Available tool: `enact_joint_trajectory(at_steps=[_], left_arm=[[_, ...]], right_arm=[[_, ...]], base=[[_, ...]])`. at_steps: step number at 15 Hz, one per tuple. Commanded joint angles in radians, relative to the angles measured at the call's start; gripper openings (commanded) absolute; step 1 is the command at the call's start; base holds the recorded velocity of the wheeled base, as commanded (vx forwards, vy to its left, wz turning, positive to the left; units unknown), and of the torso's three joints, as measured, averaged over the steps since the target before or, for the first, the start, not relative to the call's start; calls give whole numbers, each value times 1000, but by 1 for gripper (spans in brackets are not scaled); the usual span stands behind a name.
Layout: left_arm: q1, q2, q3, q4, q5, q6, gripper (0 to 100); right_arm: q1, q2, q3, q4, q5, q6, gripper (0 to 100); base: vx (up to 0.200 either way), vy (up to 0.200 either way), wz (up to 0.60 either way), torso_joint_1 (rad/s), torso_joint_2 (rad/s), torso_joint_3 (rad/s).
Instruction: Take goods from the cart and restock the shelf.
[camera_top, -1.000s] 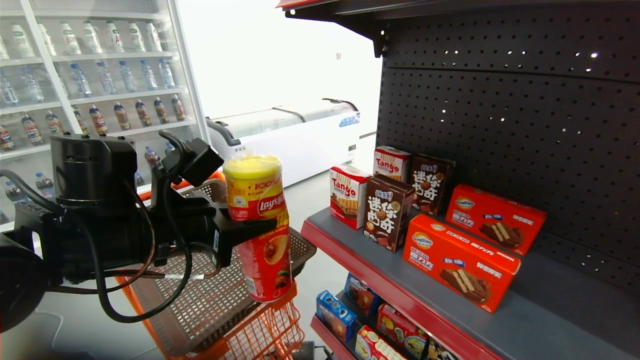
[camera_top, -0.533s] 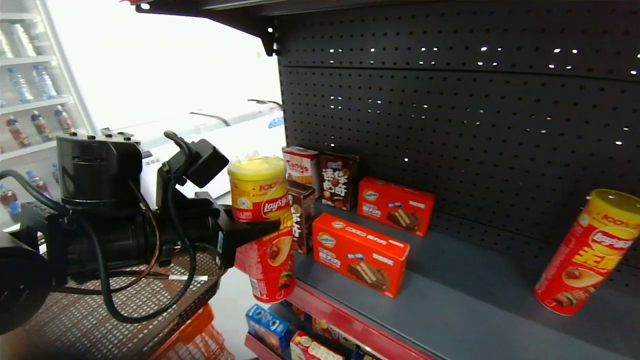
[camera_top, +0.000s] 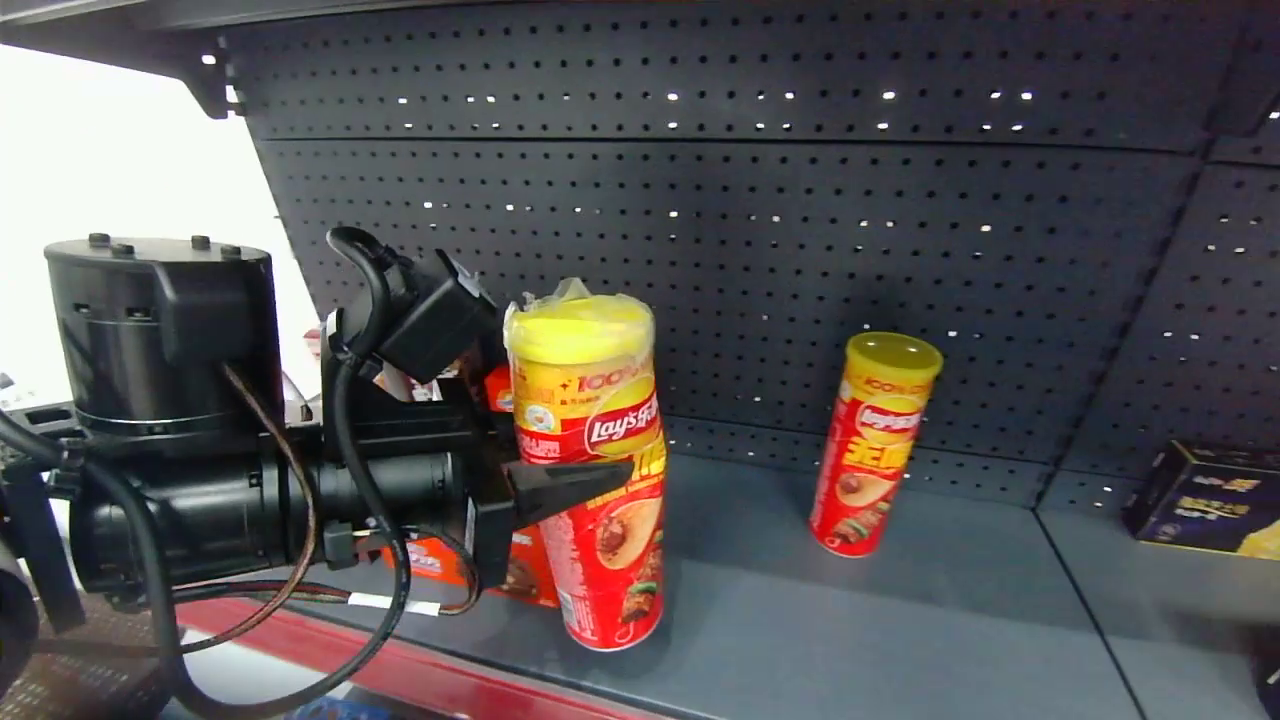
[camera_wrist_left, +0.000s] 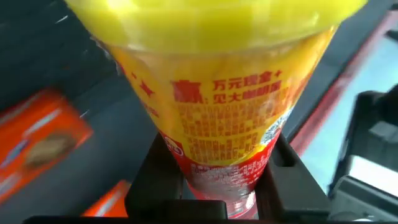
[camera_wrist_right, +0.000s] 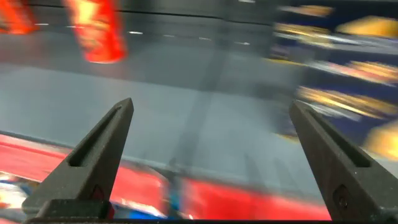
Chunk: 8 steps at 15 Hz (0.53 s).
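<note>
My left gripper (camera_top: 585, 478) is shut on a tall red chip can with a yellow lid (camera_top: 598, 460), held upright over the front of the grey shelf (camera_top: 900, 620). The left wrist view looks down the same can (camera_wrist_left: 230, 118), clamped between the black fingers (camera_wrist_left: 152, 171). A second chip can of the same kind (camera_top: 875, 445) stands on the shelf to the right, near the black pegboard back. My right gripper (camera_wrist_right: 217, 155) is open with nothing between its fingers, low in front of the shelf's red edge (camera_wrist_right: 261, 199); that second can (camera_wrist_right: 96, 31) shows far off there.
Orange snack boxes (camera_top: 440, 565) lie on the shelf behind my left arm. A dark box (camera_top: 1205, 495) sits on the neighbouring shelf section at the right. The shelf floor between the two cans and to the right of the standing one is bare.
The head camera has swung right: the drinks fridge has left the view, only a corner of the cart still shows, and the shelf now faces it. The held can stays in my left gripper and now hangs over the shelf's front.
</note>
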Motion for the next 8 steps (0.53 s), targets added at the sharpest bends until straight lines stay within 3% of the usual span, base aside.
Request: enact_joint_trajectory(at_steps=[1,2,8], left_arm=[[-34,-23,-5,1,2,-16,0],[-32,-21,-3,1,4,-16,0],[-21,-20,6,1,8,-14,0]], right_arm=[[2,0,0,0,0,-1,100],[0,0,0,0,0,0,100],[0,0,0,0,0,0,100]], base=[[0,0,-600,2,2,2],[0,0,-600,-2,2,2],[0,0,0,0,0,0]])
